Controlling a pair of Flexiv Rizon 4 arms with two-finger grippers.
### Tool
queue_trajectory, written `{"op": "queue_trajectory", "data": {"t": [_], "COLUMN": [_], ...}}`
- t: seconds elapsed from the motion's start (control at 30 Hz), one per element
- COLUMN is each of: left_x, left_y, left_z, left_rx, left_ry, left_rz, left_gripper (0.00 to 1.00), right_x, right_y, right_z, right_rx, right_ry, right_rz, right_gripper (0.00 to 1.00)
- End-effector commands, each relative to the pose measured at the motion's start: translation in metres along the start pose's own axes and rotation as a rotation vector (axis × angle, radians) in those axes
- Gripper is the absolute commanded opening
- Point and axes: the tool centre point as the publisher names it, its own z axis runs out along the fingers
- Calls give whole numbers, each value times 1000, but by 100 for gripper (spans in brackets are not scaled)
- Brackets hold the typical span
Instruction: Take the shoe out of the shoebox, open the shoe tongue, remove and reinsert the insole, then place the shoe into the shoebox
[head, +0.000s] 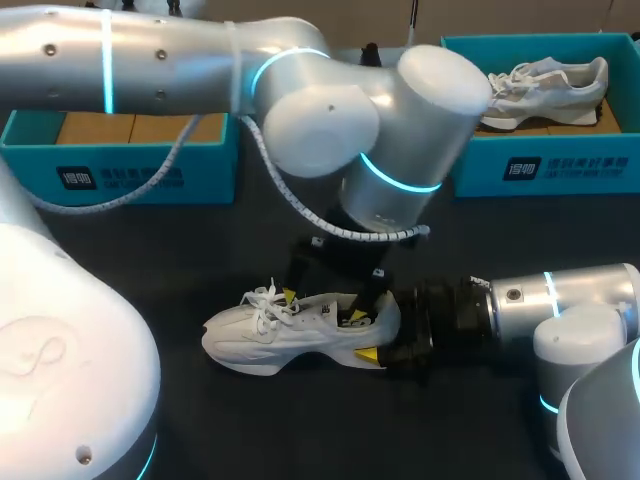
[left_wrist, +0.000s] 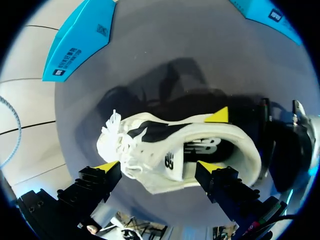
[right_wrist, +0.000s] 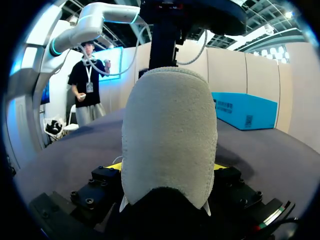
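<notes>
1 shoe (head: 280, 335) lies heel-clamped in right claw (right_wrist: 165, 167), beneath spread left claw (left_wrist: 158, 167).

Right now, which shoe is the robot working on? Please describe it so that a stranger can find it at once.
Look at the dark table: near its middle a white shoe with white laces stands on its sole. The other shoe lies inside the blue box at the far right. This one is out on the table, with its heel held by the right gripper.
</notes>
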Motion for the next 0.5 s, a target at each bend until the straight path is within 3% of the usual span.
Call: {"op": "queue_trajectory", "data": {"t": [0.03,0.5], "left_x": [5,-20], "left_y": [-7,4], "left_z": [9,22], "left_rx": [-18,-71], "left_ry": [-47,-102], "left_rz": [-8,-28], "left_gripper": [100,100], "right_x": [0,0], "right_y": [2,2], "right_z": [2,2], "right_rx": [7,7], "right_ry": [0,0], "right_rz": [1,1], "right_gripper": [0,0]}}
